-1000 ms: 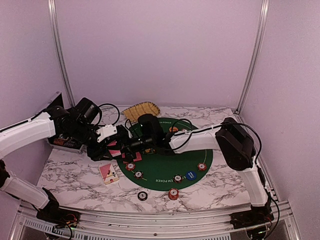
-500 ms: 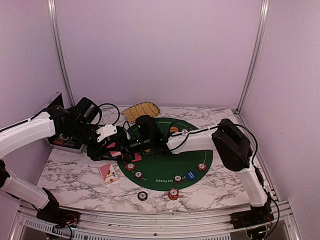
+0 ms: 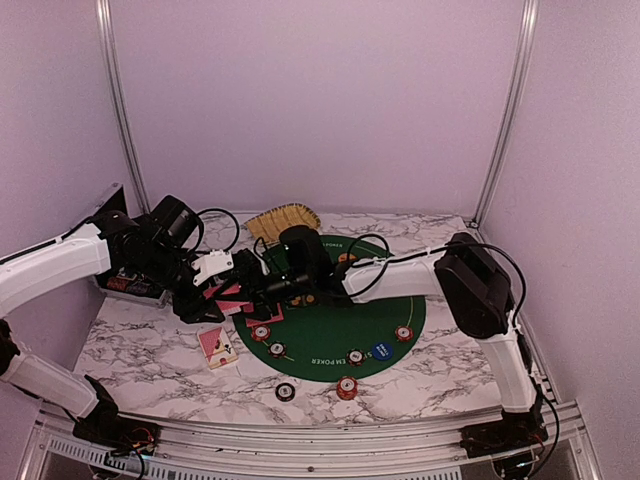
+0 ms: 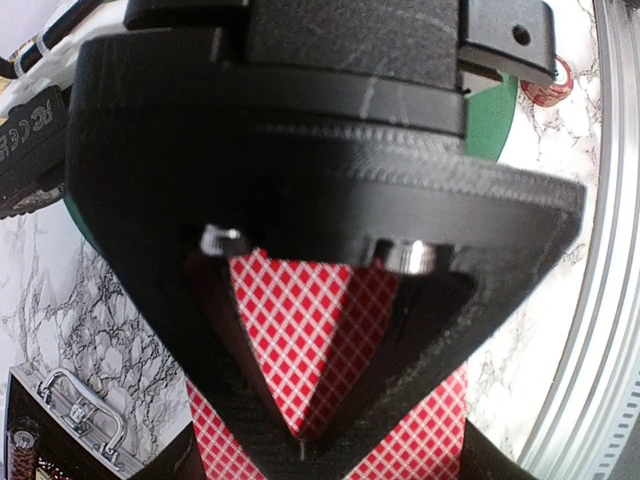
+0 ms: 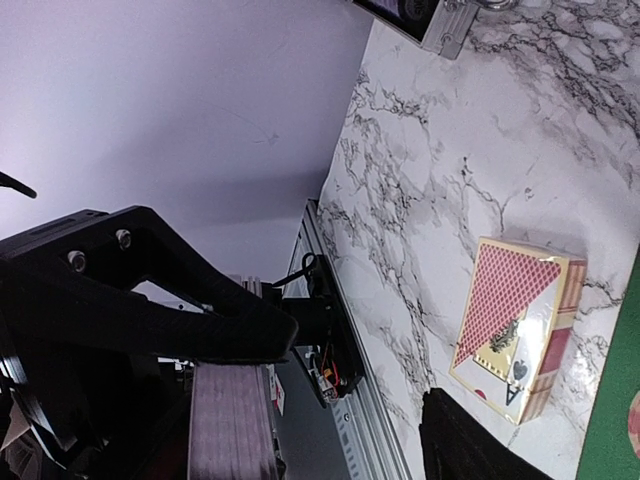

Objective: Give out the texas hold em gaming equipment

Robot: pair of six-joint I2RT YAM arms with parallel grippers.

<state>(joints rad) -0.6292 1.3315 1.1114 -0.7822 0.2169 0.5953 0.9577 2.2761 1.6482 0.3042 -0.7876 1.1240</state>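
Observation:
My left gripper (image 4: 300, 440) is shut on a deck of red-backed playing cards (image 4: 290, 320), held above the left edge of the green poker mat (image 3: 330, 318). From the right, my right gripper (image 3: 262, 290) reaches across the mat to the deck. Its jaws stand open; the deck's edge (image 5: 230, 420) lies just inside one finger (image 5: 200, 320), and the other finger (image 5: 470, 440) stays well apart. Striped chips (image 3: 261, 332) and a blue button (image 3: 380, 350) lie on the mat. Two more chips (image 3: 346, 387) lie on the marble in front of it.
A card box (image 3: 217, 346) lies on the marble (image 3: 150, 345) left of the mat, also in the right wrist view as the card box (image 5: 515, 335). The yellow woven basket (image 3: 283, 220) sits at the back, and the black metal case (image 3: 120, 280) under my left arm.
My right gripper's jaws have narrowed beside the deck, with a small shift of that arm. The left gripper has held the cards still.

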